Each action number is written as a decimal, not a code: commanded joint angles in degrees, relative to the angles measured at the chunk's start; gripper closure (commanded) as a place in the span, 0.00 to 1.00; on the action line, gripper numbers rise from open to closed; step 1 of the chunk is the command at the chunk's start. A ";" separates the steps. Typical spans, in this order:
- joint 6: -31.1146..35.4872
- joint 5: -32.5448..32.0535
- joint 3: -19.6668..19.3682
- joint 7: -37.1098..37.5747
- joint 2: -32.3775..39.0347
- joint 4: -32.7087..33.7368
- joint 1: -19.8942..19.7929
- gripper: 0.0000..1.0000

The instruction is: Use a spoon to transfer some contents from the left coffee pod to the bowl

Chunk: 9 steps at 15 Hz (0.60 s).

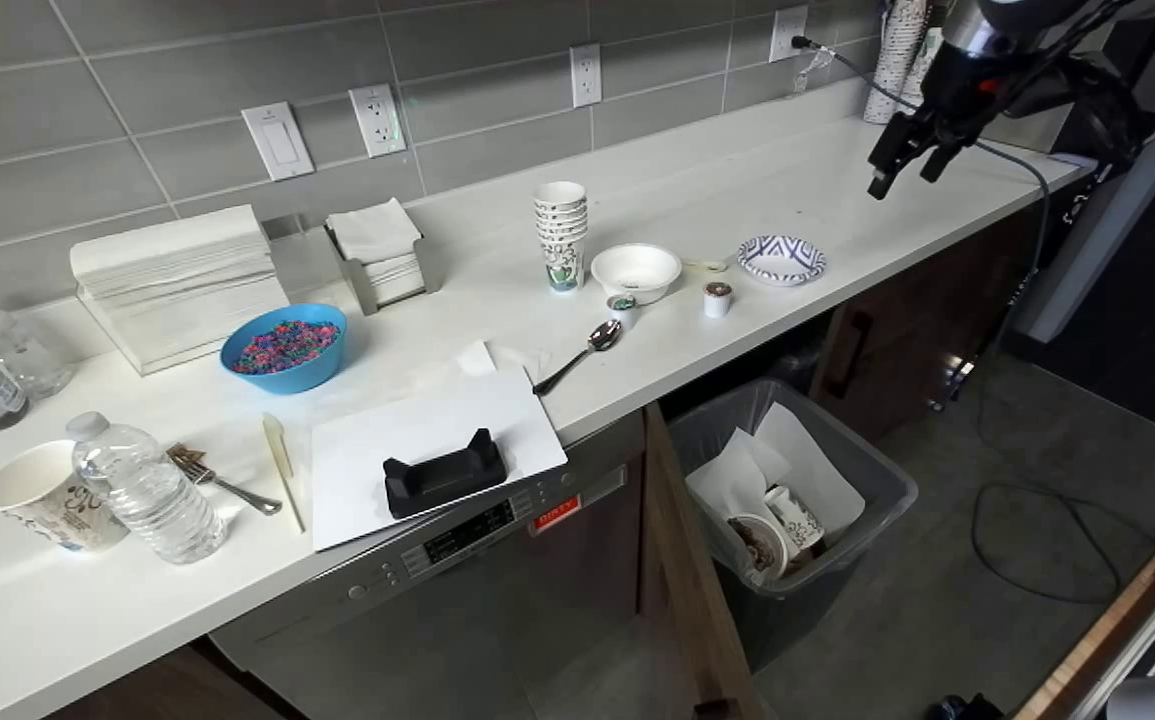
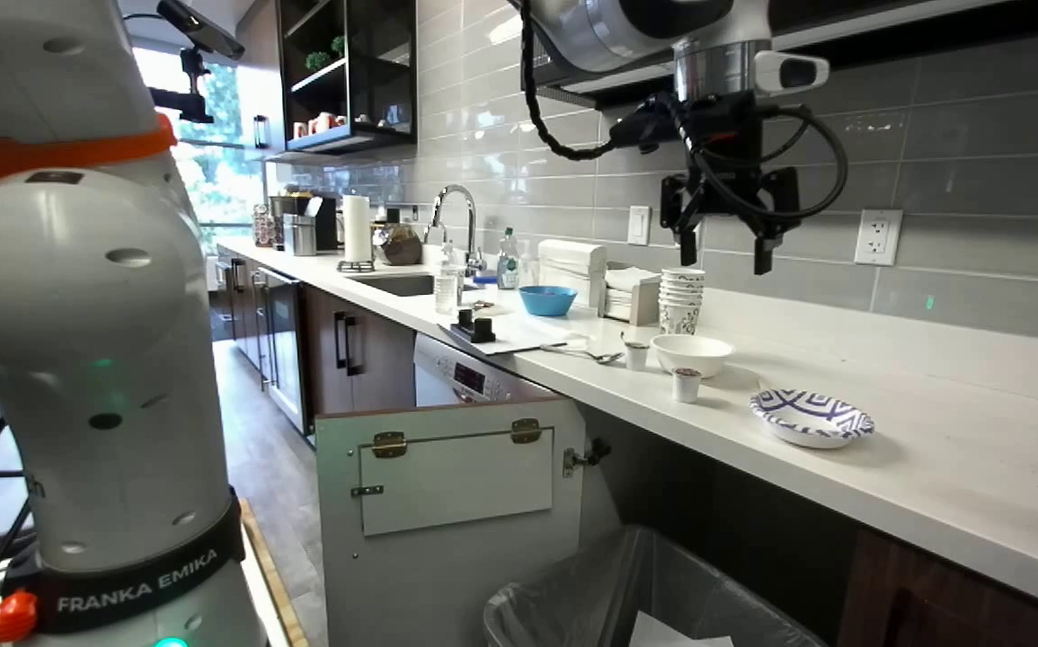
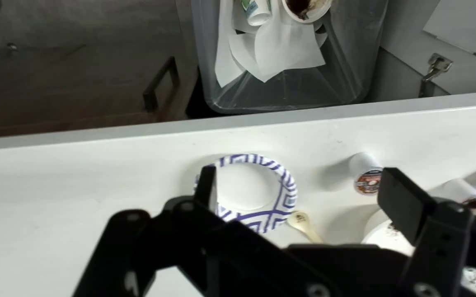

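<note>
The metal spoon [image 1: 592, 346] lies on the counter left of the left coffee pod [image 1: 623, 308], its handle dark; both also show in an exterior view [image 2: 607, 357]. The pod's green lid looks partly lifted. The white bowl [image 1: 637, 268] stands just behind this pod and has dark specks inside; it is partly hidden by a finger in the wrist view [image 3: 388, 239]. A second pod [image 1: 717, 302] with a brown lid stands right of the bowl. My gripper [image 1: 905, 182] is open and empty, high above the counter; its fingers are wide apart in the wrist view [image 3: 297, 181].
A purple-patterned paper bowl [image 1: 782, 272] and a pale spoon [image 1: 705, 265] lie right of the white bowl. Stacked cups [image 1: 562, 235] stand behind it. A white board [image 1: 367, 440] bears a black holder [image 1: 444, 477]. A blue bowl [image 1: 302, 376] and open bin [image 1: 897, 490] are nearby.
</note>
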 commanded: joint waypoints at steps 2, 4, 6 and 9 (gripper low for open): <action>-1.70 5.08 3.85 -8.04 13.87 11.22 5.18 0.00; -4.20 5.91 6.28 -11.43 19.64 17.94 6.07 0.00; -7.09 5.01 8.92 -14.10 24.52 24.02 6.44 0.00; -13.82 2.36 12.31 -17.58 30.33 33.33 7.02 0.00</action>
